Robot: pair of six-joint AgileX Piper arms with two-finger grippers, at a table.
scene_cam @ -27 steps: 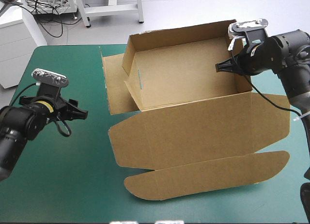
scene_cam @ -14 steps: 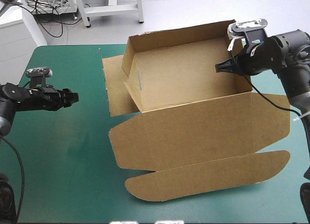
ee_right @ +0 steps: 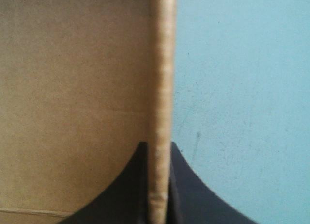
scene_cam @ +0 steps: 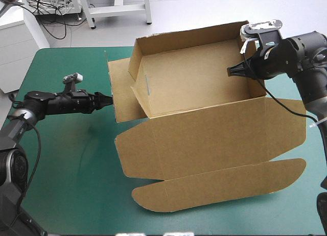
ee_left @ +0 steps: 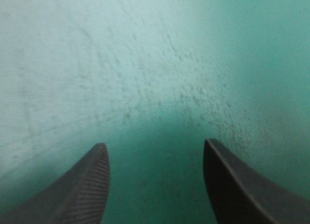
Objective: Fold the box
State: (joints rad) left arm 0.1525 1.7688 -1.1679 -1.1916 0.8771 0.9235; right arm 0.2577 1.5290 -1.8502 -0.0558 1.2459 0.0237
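The brown box (scene_cam: 199,83) stands on the teal-green cover with its back and right walls raised. Its lid (scene_cam: 214,139) lies flat toward the front, with a curved flap (scene_cam: 219,182) at the lid's edge. A left side flap (scene_cam: 120,90) lies flat on the table. My right gripper (scene_cam: 232,71) is shut on the top edge of the right wall; in the right wrist view the board edge (ee_right: 160,88) runs between the tips of that gripper (ee_right: 158,145). My left gripper (scene_cam: 106,99) sits low just left of the flat side flap. In its own view that gripper (ee_left: 155,144) is open over bare cover.
Bare teal-green cover (scene_cam: 66,164) stretches left and front-left of the box. The lid's right end reaches close to the table's right edge (scene_cam: 312,139). The box's back wall (scene_cam: 189,37) stands near the far edge.
My left arm has dropped low and reached right across the cover, up to the box's left side flap. The right gripper and the box have not moved.
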